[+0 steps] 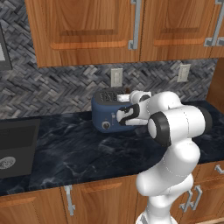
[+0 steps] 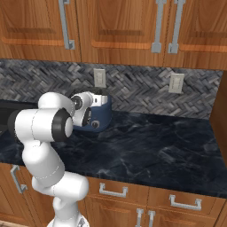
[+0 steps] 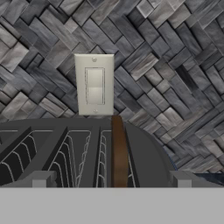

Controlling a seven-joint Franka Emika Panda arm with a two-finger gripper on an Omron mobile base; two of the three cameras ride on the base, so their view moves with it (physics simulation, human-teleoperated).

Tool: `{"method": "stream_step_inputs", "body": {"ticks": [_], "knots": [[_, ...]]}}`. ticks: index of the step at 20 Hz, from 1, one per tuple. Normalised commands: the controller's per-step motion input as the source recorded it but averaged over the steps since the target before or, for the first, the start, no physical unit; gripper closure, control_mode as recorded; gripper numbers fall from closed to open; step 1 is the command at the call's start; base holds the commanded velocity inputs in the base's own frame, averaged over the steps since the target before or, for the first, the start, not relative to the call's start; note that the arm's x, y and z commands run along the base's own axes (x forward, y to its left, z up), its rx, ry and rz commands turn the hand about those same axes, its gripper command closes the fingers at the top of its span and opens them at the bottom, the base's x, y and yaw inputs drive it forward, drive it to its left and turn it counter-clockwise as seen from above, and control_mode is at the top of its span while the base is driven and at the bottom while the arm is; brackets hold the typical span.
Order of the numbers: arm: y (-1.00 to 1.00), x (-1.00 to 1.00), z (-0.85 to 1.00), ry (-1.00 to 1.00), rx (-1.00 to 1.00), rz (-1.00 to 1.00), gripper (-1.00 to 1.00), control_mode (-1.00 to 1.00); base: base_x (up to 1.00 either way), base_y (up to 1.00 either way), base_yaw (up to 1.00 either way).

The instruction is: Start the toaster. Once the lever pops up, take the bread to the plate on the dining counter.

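Toaster [image 1: 106, 113] sits toward the back edge of the black marbled worktop [image 1: 74, 153], close to the herringbone backsplash [image 1: 52, 87], below a pale wall switch [image 1: 116, 77]. Gripper hangs right at the toaster's top; in the hand view its two finger tips [image 3: 38, 180] show at the bottom, wide apart, with the slotted top between them, nothing clamped. Bread [image 3: 118, 151] stands on edge in a slot, roughly midway between the tips, brown crust edge poking above the black top. Bread not touching either tip as far as visible.

Left base view: toaster's dark-blue front, one round grey knob [image 1: 105, 126], black top with slots; the arm's wrist covers its right half. Sink basin [image 1: 15, 146] at the worktop's left edge. Right base view: arm hides most of the toaster [image 2: 101, 116], just a blue corner and one knob [image 2: 94, 125] showing; long bare stretch of worktop [image 2: 164, 146] to the right, second switch [image 2: 176, 83] on the wall. Hand view up close: wire guides in the slots, rocker switch [image 3: 94, 84] straight ahead.

Textures: grey woven-look tile, glossy black stone with pale veins, wooden cabinets [image 1: 83, 26] with metal handles [image 1: 135, 26], boxy rounded toaster shell.
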Motion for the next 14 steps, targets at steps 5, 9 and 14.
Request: {"method": "stream_step_inputs", "body": {"ticks": [5,9,14], "knots": [[0.0,0.0,0.0,0.0,0.0,0.0,-1.0,-1.0,0.0,0.0,0.0],[0.0,0.0,0.0,0.0,0.0,0.0,-1.0,-1.0,0.0,0.0,0.0],[0.0,0.0,0.0,0.0,0.0,0.0,-1.0,-1.0,0.0,0.0,0.0]]}}
